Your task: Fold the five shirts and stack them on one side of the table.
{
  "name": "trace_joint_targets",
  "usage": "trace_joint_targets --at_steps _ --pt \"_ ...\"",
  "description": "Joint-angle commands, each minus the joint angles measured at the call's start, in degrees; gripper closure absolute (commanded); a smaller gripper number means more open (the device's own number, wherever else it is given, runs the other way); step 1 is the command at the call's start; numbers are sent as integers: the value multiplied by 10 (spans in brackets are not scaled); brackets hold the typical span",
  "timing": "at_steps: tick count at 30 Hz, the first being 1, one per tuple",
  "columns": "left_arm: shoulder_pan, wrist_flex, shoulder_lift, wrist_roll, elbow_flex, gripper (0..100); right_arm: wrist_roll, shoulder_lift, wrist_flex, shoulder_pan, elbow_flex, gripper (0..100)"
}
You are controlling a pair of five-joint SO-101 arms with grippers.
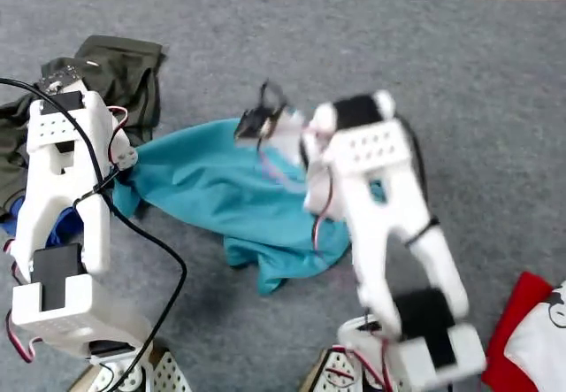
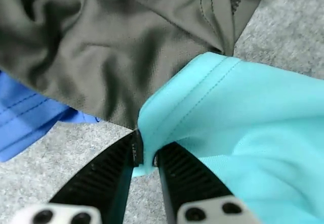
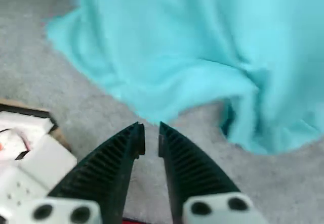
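A teal shirt [image 1: 239, 202] lies crumpled at the table's middle. My left gripper [image 2: 146, 153] is shut on a hemmed corner of the teal shirt [image 2: 243, 118], at the shirt's left end in the high view, beside my left gripper [image 1: 124, 157]. A dark olive shirt [image 2: 116, 47] lies bunched right behind that corner. My right gripper [image 3: 151, 133] hangs above the grey table just off the teal shirt's [image 3: 192, 47] edge, part open with nothing between its fingers. In the high view, my right gripper [image 1: 256, 125] is by the shirt's near right edge.
The olive shirt [image 1: 115, 69] sits at the far left. A blue shirt [image 1: 62, 224] lies beneath the left arm, also seen as blue cloth [image 2: 25, 118]. A red and white shirt [image 1: 531, 321] lies at the near right corner. The table's [image 1: 478, 82] far right is bare grey felt.
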Motion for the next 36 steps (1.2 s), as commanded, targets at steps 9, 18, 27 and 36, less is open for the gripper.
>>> trace_joint_targets --at_steps 9,18,27,36 --pt "-10 -20 -12 -76 35 982 8 -136 -187 -116 285 889" --pt "-40 -155 -104 -76 168 982 8 -134 -193 -211 320 850" --pt "-40 -276 -147 -61 268 982 3 -134 -273 -278 384 850" --pt "-40 -276 -149 -47 272 982 -15 -54 -425 -211 386 850"
